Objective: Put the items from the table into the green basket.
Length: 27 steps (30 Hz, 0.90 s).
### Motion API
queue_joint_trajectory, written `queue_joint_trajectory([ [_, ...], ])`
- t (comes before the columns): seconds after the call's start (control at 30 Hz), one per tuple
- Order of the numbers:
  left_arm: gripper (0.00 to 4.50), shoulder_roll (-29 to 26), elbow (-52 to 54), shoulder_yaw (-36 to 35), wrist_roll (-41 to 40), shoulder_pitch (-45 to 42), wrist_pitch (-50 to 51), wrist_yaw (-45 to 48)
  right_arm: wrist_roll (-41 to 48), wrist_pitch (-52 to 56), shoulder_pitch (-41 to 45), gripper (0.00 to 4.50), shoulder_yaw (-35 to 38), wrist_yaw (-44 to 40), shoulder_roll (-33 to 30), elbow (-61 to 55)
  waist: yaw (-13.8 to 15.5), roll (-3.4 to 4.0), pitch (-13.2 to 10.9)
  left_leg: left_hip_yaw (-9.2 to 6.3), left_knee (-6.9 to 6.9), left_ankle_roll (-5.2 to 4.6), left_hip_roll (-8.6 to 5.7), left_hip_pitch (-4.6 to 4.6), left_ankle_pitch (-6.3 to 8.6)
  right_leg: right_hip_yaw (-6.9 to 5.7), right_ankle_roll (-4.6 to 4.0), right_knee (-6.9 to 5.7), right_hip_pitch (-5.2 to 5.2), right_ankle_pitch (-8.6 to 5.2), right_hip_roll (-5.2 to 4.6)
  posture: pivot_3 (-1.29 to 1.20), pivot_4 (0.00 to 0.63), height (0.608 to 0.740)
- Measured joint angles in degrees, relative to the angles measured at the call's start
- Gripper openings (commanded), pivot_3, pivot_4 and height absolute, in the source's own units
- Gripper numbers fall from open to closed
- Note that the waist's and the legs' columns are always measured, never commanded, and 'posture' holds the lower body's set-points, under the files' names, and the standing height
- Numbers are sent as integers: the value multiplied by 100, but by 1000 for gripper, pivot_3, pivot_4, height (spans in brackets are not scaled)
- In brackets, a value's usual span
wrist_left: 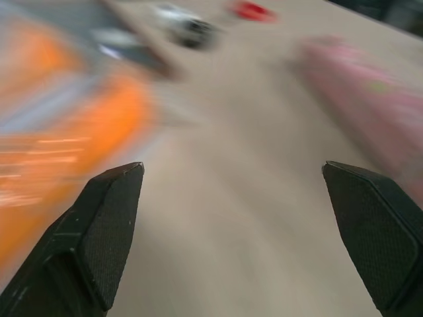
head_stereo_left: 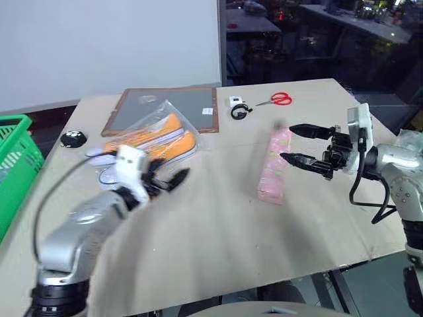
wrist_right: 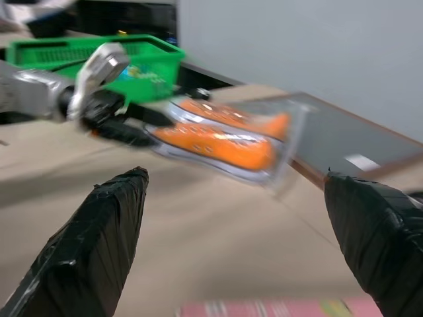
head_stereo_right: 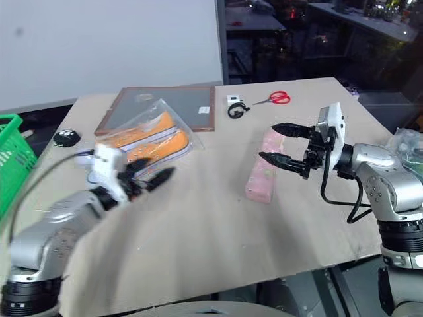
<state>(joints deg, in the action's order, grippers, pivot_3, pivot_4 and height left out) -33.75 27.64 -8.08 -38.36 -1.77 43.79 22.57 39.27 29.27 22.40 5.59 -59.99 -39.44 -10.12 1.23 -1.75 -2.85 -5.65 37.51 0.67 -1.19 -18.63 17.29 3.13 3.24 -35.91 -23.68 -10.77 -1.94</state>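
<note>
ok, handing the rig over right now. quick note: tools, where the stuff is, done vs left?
Left tool: open, empty, above the table beside the bagged orange sneakers.
Right tool: open, empty, hovering next to the long pink packet, not touching it.
On the table: sneakers bag overlapping the brown-framed board; red-handled scissors at the far edge.
Green basket: off the table's left end. The right wrist view shows something colourful inside; can't tell what.
Done: cannot confirm anything.
Left: packet, sneakers, board and scissors all to go in.

Sneakers (head_stereo_left: 155, 139) on board (head_stereo_left: 165, 109), packet (head_stereo_left: 276, 165) right, basket (head_stereo_left: 13, 155) far left
</note>
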Motion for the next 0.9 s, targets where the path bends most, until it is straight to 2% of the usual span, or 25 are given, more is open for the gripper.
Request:
queue_joint_trajectory([
  [0.1, 4430, 447, 15, 687, 189, -475, 148, -195, -7, 8, -319, 4500, 148, 161, -40, -199, -59, 5, 1, 6, 16, 0, -3, -2, 0, 9, 1, 1, 4, 0, 2, -24, 0, 740],
  [0.2, 4430, 562, -42, 884, 421, -818, 141, -286, -43, 17, -564, 4500, 210, 289, -102, -457, -116, 6, 2, 13, 29, -1, -4, 1, 0, 17, 5, 2, 15, -3, 6, -49, 0, 740],
  [0.33, 4430, 322, -228, 899, 757, -924, -46, -16, -357, 39, -961, 4500, -1, 705, -27, -863, -300, 14, 4, 36, 31, -1, -2, -2, 0, 44, 20, 1, 16, -13, 11, -60, 0, 740],
  [0.4, 4430, -3, -370, 910, 938, -880, -319, 318, -907, 96, -945, 4500, -290, 1324, 173, -911, -404, 12, 5, 57, 30, -1, 5, -1, 0, 63, 11, 0, 15, -14, 23, -52, 0, 740],
  [0.43, 4430, -315, -487, 822, 1039, -797, -575, 653, -1309, 371, -920, 4500, -610, 2009, 533, -927, -460, 15, 4, 60, 29, -1, 8, -1, 0, 69, -7, -1, 15, -23, 26, -52, 0, 740],
  [0.47, 4430, -360, -509, 797, 1058, -788, -614, 717, -1378, 442, -920, 4500, -690, 2139, 602, -925, -467, 18, 2, 60, 30, -1, 9, -1, 0, 69, -7, -1, 14, -23, 27, -42, 0, 740],
  [0.6, 4430, -976, -802, 438, 1199, -553, -1204, 1507, -1800, 2000, -283, 4500, -1306, 3417, 1361, -913, -518, 28, -2, 59, 33, -1, 10, 10, 0, 75, -12, -4, -1, -19, 30, -20, 0, 740],
  [0.73, 4430, -1646, -862, -524, 789, -203, -1457, 2592, -2161, 2941, 711, 4500, -1026, 4926, 2806, -104, -507, 27, -4, 52, 32, -1, 25, -3, 0, 66, -7, -1, -17, -7, 41, 29, 0, 740],
  [0.8, 4430, -1896, -841, -1001, 661, -47, -1461, 2873, -2315, 3179, 985, 4500, -844, 5397, 3165, 313, -441, 29, -4, 42, 26, -1, 22, -7, 1, 58, -16, 4, -17, 10, 37, 45, 0, 740],
  [0.9, 4430, -2021, -784, -1376, 660, 188, -1455, 3037, -2503, 3441, 1123, 4500, -616, 5822, 3385, 727, -338, 38, -10, 41, 14, -8, 15, -8, 5, 57, -14, 13, -18, 8, 30, 93, 0, 740],
])
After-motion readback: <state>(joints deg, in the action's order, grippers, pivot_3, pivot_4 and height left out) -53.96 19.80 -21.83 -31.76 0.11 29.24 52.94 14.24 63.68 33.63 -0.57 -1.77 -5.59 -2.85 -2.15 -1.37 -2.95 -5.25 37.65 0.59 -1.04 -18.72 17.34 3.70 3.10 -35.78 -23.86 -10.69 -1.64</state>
